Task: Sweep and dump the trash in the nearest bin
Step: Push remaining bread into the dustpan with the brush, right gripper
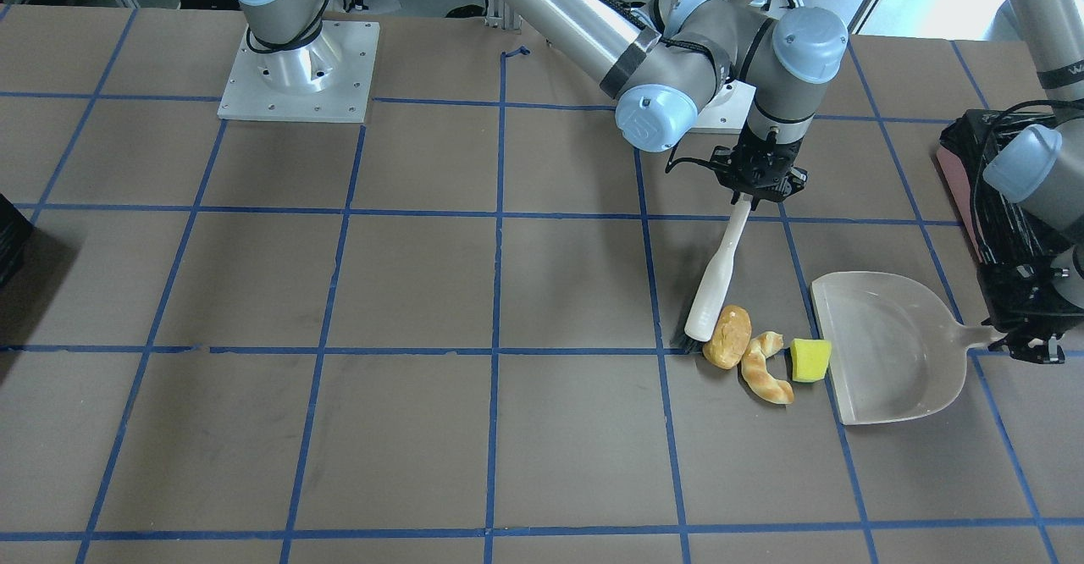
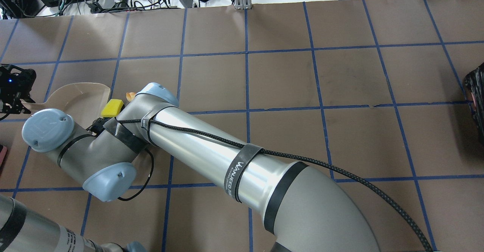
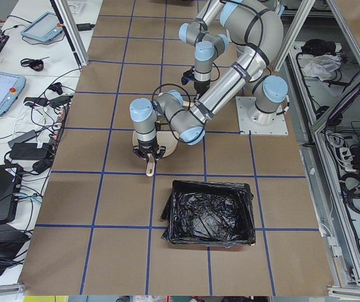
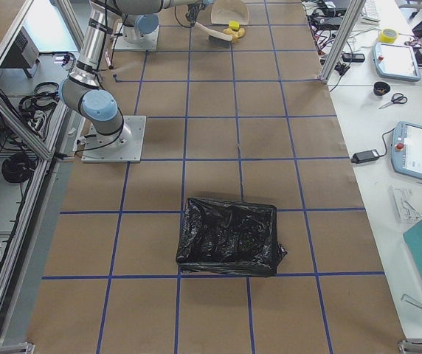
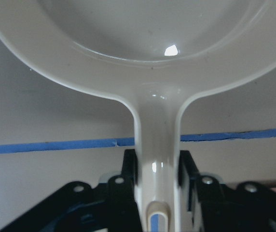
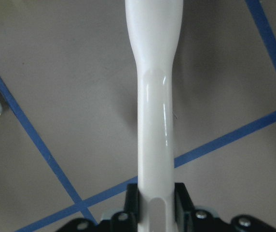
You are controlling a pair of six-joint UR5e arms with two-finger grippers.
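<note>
The trash lies in a row on the table: a golden-brown potato-like lump (image 1: 728, 335), a tan croissant-like twist (image 1: 766, 371) and a yellow-green sponge cube (image 1: 810, 359). The cube touches the lip of a beige dustpan (image 1: 889, 344). My left gripper (image 1: 1008, 340) is shut on the dustpan's handle (image 5: 156, 145). My right gripper (image 1: 747, 196) reaches across and is shut on a white brush (image 1: 716, 284), whose dark bristles rest on the table beside the lump. The pink bin (image 1: 955, 176) with its black bag (image 3: 208, 214) stands behind the left arm.
A second black-bagged bin (image 4: 229, 237) stands at the table's far right end; it also shows at the overhead view's edge (image 2: 477, 108). The right arm's forearm (image 2: 227, 161) lies over the table's middle and hides the brush from overhead. Blue tape lines grid the table (image 1: 423, 293).
</note>
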